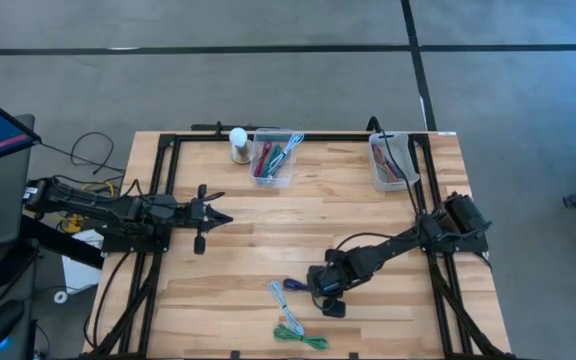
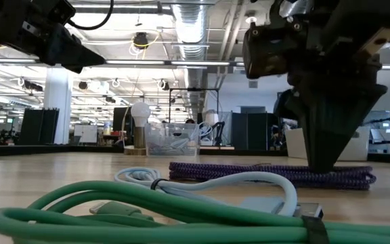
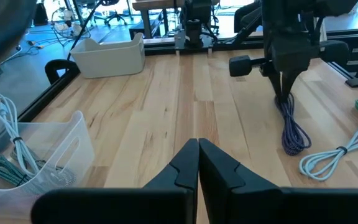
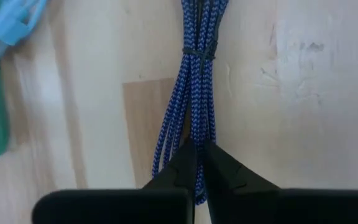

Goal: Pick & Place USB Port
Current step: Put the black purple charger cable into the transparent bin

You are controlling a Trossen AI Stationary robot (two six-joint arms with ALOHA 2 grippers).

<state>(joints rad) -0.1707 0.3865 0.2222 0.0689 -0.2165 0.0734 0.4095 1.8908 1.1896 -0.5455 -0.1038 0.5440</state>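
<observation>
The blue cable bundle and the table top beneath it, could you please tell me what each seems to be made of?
The blue braided cable bundle looks sheathed in woven fabric: a matte herringbone weave shows. The pale wooden table top looks like jointed planks with a smooth finish: grain lines and plank seams show.

Braided blue-purple cable (image 4: 194,93), green cable (image 1: 300,337), pale blue-white cable (image 1: 281,301), light wooden table (image 1: 268,230).

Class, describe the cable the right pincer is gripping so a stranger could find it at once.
On the wooden table, look at the near edge, where three bundled cables lie. The purple cable is the one nearest the right pincer, which is shut on it; the others are green and white.
</observation>
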